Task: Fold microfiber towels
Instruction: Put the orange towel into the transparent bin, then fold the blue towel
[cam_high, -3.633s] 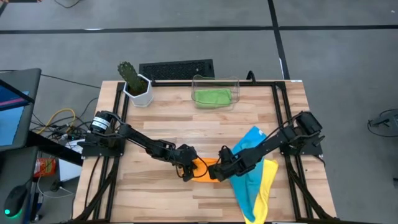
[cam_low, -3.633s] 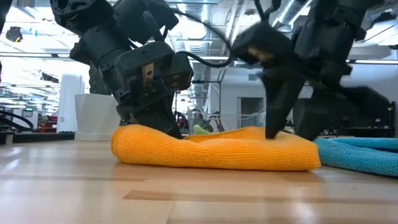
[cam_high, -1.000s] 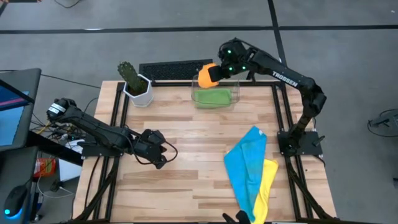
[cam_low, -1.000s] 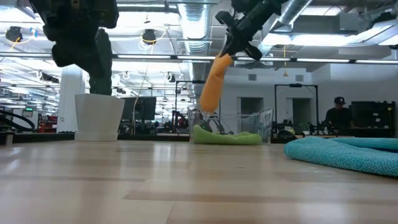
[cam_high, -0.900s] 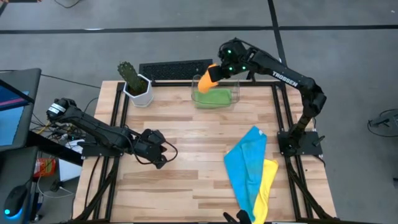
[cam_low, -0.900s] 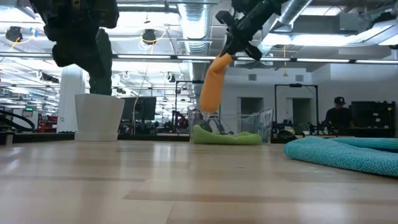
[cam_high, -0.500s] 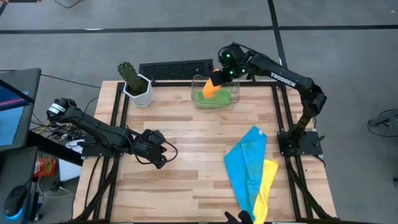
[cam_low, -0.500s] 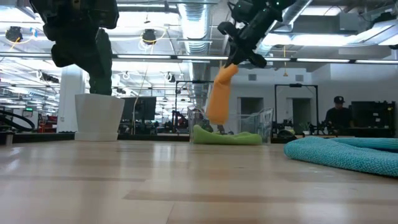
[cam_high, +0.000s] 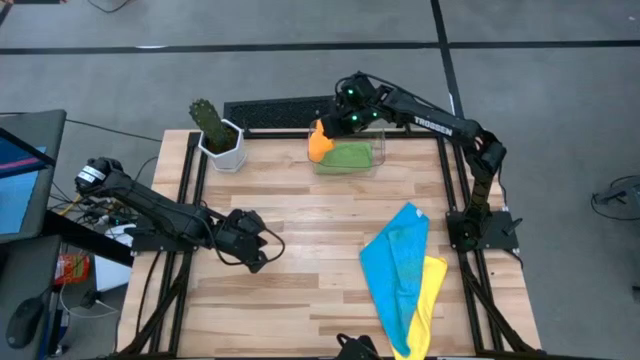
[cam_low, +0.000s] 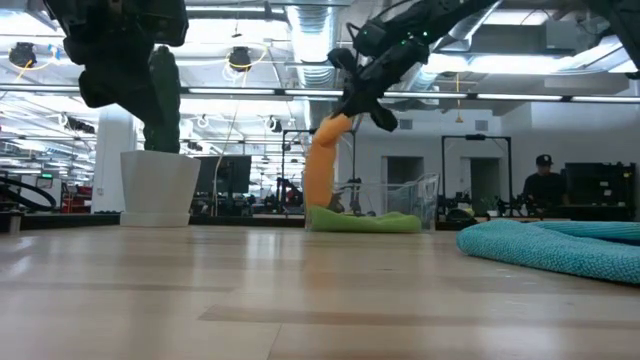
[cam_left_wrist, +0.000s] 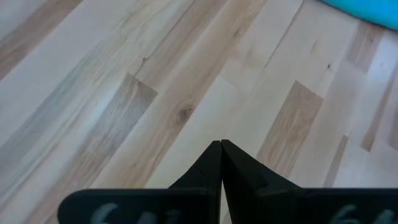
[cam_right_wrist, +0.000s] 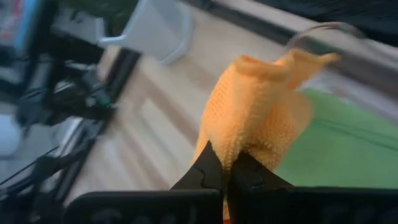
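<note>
- Nearest, at the table's front right: blue towel (cam_high: 397, 262) spread flat, overlapping yellow towel (cam_high: 431, 293).
- At mid-left, held raised over bare table (cam_high: 330, 215): left gripper (cam_high: 252, 254), fingers pressed together, holding nothing.
- Farther back: right gripper (cam_high: 330, 128) pinched tight on the orange towel (cam_high: 320, 143), dangling at the left rim of the clear bin (cam_high: 378, 134).
- Inside that bin: green towel (cam_high: 346, 154), lying folded.
- Beside it, far left: potted cactus (cam_high: 213, 125).
</note>
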